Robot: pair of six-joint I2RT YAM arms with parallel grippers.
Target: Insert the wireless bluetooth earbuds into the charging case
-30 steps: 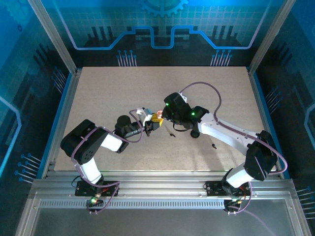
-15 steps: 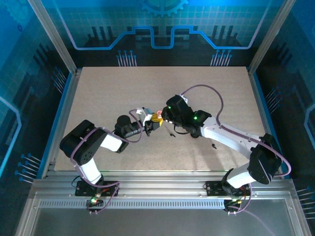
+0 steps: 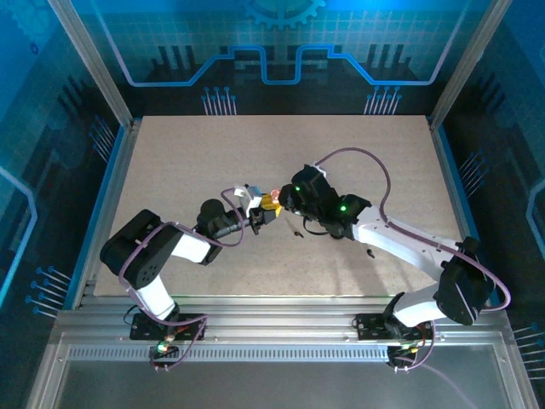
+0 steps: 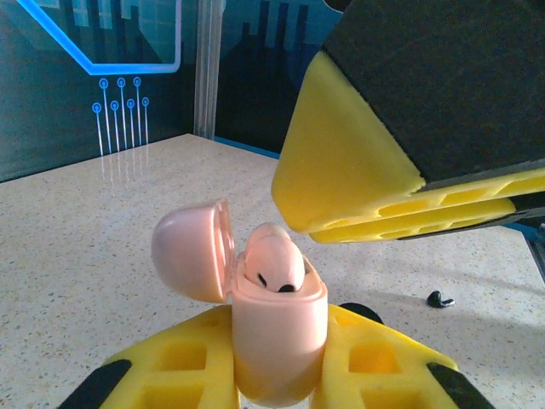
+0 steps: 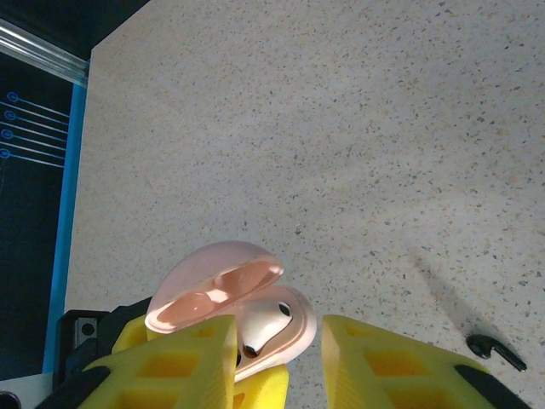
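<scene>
- Clamped in left gripper (image 4: 277,379), mid-table: pink case (image 4: 277,336), lid open.
- Seated inside case: two pink earbuds (image 4: 272,264).
- Just above case: right gripper (image 5: 278,362), parted, empty.
- Lying on table (image 5: 341,128), to the right: black earbud (image 5: 496,352).

The charging case (image 4: 277,336) sinks from sight between the left end effector's fingers (image 4: 170,362), cropped at the bottom edge. One pale earbud (image 4: 274,266) shows just its crown. The right end effector's fingers (image 4: 358,170) run off frame. Overhead, a dark speck (image 3: 370,252) on the desk (image 3: 187,162) is too small to identify.
</scene>
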